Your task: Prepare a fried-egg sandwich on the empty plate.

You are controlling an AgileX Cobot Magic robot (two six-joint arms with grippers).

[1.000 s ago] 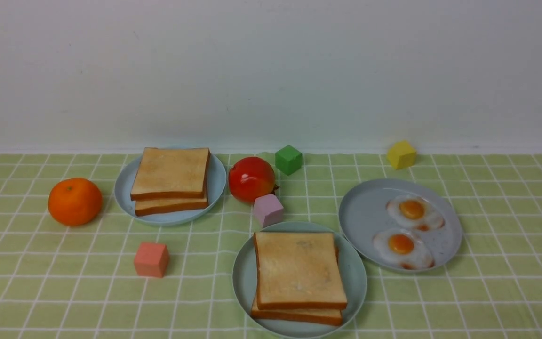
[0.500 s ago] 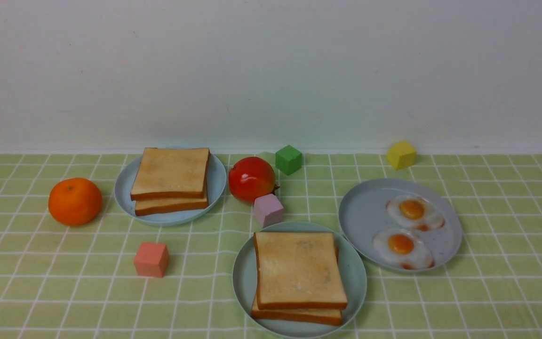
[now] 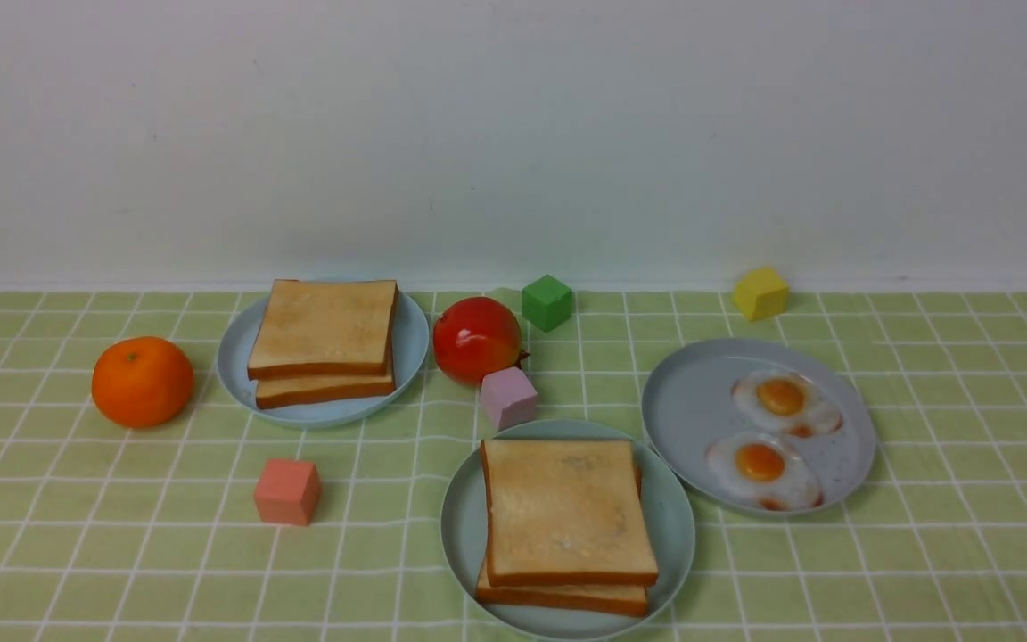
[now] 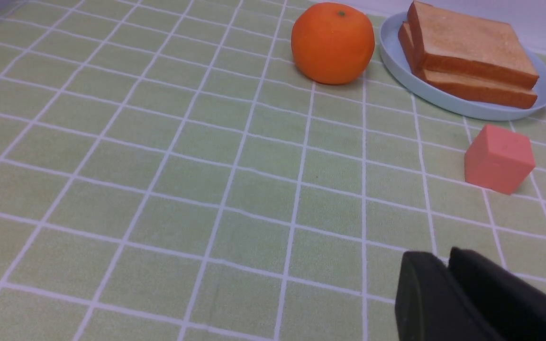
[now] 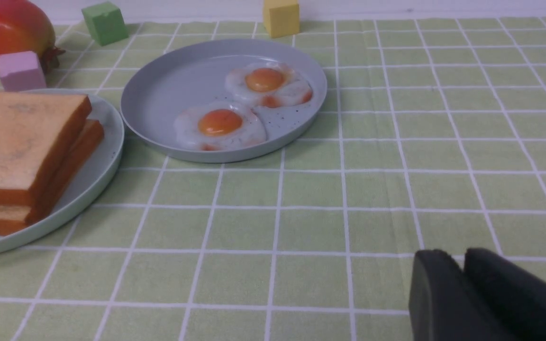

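The mint-teal plate [image 3: 676, 526] sits on the green checked table [image 3: 121, 571], nearest my side, and I place everything from it. On it lie 2 toast slices [image 3: 567, 513], stacked flat, the upper one shifted a little so the lower crust peeks out along the near edge. Whether an egg lies between them I cannot tell.

Just beyond that plate and to its right, with the rims nearly meeting, is the grey-blue plate [image 3: 692, 410], and 2 fried eggs [image 3: 763, 468] lie one behind the other on it. Just behind the mint-teal plate stands a pink cube [image 3: 508, 398], touching a red fruit [image 3: 476, 340] behind it. Farther back are a green cube [image 3: 546, 302] and, well off to the right, a yellow cube [image 3: 759, 292]. Back and to the left is the light blue plate [image 3: 411, 343] with 2 more slices of toast [image 3: 324, 325] on it, and an orange [image 3: 142, 381] sits to the left of that. A salmon cube [image 3: 287, 490] stands to the mint-teal plate's left.

My left claw [image 4: 443, 258] hangs low over bare cloth on the salmon cube's side and holds nothing. My right claw [image 5: 460, 258] hangs over bare cloth on the egg side, also empty. On each, the 2 dark fingers lie close side by side; whether they quite touch I cannot tell.
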